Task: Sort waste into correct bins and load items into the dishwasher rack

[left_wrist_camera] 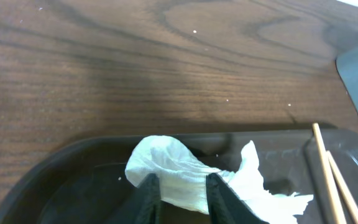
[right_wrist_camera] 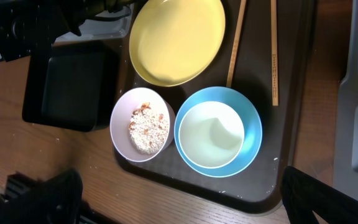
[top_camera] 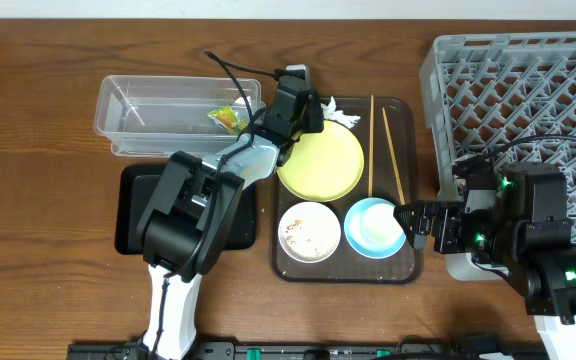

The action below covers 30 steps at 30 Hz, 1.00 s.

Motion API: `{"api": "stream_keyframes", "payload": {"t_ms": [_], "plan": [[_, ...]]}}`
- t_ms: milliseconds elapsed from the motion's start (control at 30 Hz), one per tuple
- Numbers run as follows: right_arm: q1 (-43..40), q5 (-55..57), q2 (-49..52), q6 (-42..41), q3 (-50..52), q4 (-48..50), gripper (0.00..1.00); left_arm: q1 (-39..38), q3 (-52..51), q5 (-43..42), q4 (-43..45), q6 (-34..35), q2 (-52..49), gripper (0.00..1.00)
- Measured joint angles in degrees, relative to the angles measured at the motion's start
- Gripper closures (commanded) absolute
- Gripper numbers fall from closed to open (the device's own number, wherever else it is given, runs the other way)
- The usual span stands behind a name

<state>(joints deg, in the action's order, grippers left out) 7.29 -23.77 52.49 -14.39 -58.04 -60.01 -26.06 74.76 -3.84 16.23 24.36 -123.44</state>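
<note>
The left gripper (left_wrist_camera: 182,190) has its fingers drawn narrow on the crumpled white paper scrap (left_wrist_camera: 166,163), which lies at the far edge of the dark brown rectangular serving tray (left_wrist_camera: 55,180), beside the thin wooden chopsticks (left_wrist_camera: 328,174). The right gripper (top_camera: 409,218) is spread wide and holds nothing, just beside the round light-blue bowl (right_wrist_camera: 216,130) on that tray.

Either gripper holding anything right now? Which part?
Right gripper is open and holds nothing. Left gripper has a finger on each side of the middle of the crumpled paper on the brown tray; whether it is clamped cannot be told.
</note>
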Motion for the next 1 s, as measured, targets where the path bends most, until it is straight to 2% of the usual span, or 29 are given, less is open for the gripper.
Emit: {"api": "stream_keyframes", "payload": {"t_ms": [100,400,600,633,667,700,767,867,1000], "plan": [[0.0,0.0,0.0,0.0,0.0,-0.02,0.01,-0.04,0.0,-0.09,-0.94,0.11,0.0,0.94],[0.0,-0.02,0.0,0.0,0.0,-0.22,0.01,-0.04,0.0,-1.51,-2.71,-0.37,0.87,0.94],[0.0,0.0,0.0,0.0,0.0,-0.22,0.01,-0.02,-0.02,-2.45,-7.37,-1.49,8.63,0.94],[0.0,0.0,0.0,0.0,0.0,-0.22,0.01,-0.02,-0.02,-2.49,-7.74,-1.81,9.99,0.86],[0.0,0.0,0.0,0.0,0.0,-0.22,0.01,-0.02,0.0,-2.47,-7.98,-2.1,11.3,0.56],[0.0,0.0,0.0,0.0,0.0,-0.22,0.01,-0.04,0.04,-2.49,-7.91,-2.51,12.33,0.21],[0.0,0.0,0.0,0.0,0.0,-0.22,0.01,-0.04,0.39,-2.71,-7.69,-2.75,13.31,0.19],[0.0,0.0,0.0,0.0,0.0,-0.28,0.01,-0.02,0.5,-4.5,-8.44,-2.91,13.18,0.29],[0.0,0.0,0.0,0.0,0.0,-0.46,0.01,-0.07,0.5,-5.18,-8.59,-3.41,13.0,0.32]]}}
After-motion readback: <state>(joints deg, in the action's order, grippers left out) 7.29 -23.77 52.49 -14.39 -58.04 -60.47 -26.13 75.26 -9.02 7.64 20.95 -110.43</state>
